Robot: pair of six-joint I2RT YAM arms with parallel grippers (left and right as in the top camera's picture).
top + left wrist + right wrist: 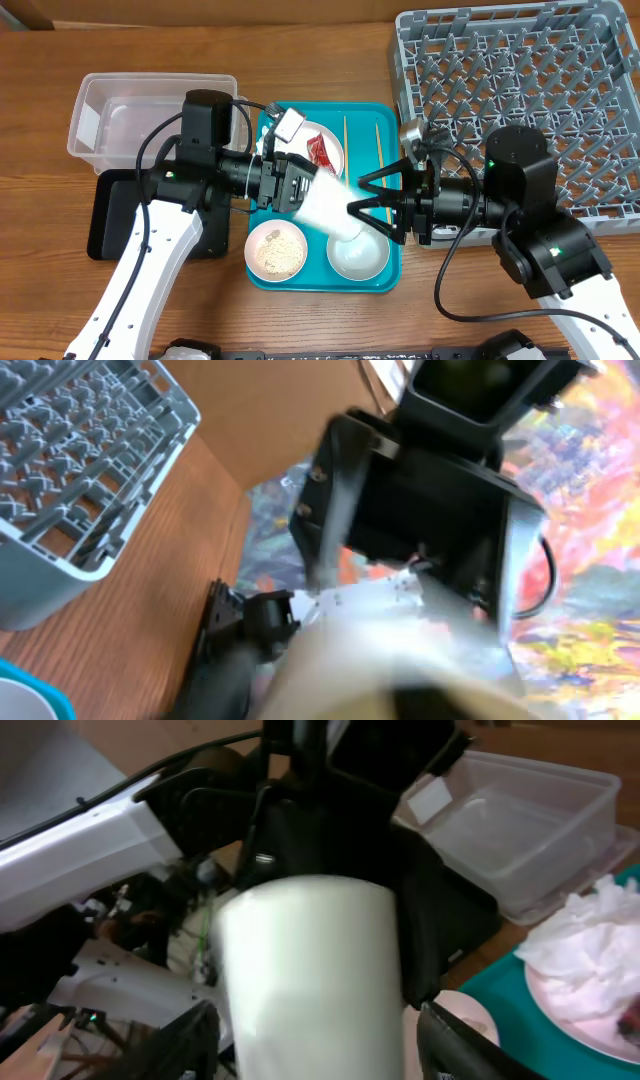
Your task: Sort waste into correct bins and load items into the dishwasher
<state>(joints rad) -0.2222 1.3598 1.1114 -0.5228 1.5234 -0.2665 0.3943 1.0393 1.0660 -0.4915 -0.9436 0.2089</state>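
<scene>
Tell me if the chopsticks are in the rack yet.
No, both chopsticks lie on the teal tray, left of the rack.

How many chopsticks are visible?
2: one chopstick lies on the teal tray beside the upper plate; the other chopstick lies parallel, nearer the tray's right edge. None seem hidden.
</scene>
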